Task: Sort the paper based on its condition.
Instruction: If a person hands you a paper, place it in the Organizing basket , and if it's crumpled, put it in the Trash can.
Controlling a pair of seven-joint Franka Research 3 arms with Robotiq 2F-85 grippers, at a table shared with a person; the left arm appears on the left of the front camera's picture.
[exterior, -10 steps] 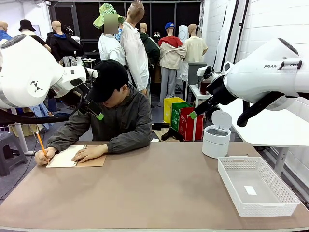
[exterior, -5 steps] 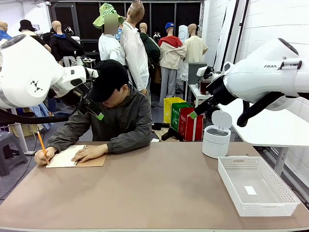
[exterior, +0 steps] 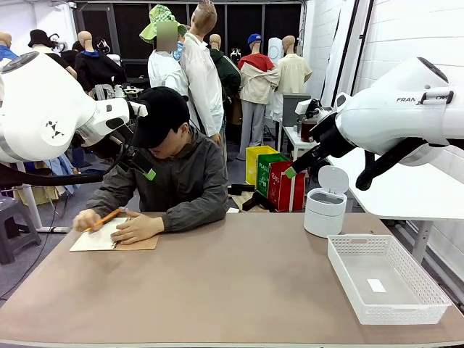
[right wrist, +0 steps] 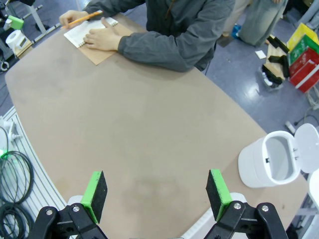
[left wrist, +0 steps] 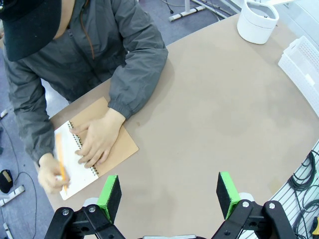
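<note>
I see the left gripper (left wrist: 168,195) and right gripper (right wrist: 156,195) hanging above the table (exterior: 239,290), jaws spread wide and empty, while the paper (exterior: 94,241) lies on the brown notebook (exterior: 147,243) at the far-left edge, pinned under the person's hand (exterior: 136,228).

Bright even light, soft shadows

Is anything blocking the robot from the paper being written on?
Yes. The person's hand lies flat on the paper, the other hand holds a pencil over it, and it sits in a spiral notebook.
</note>
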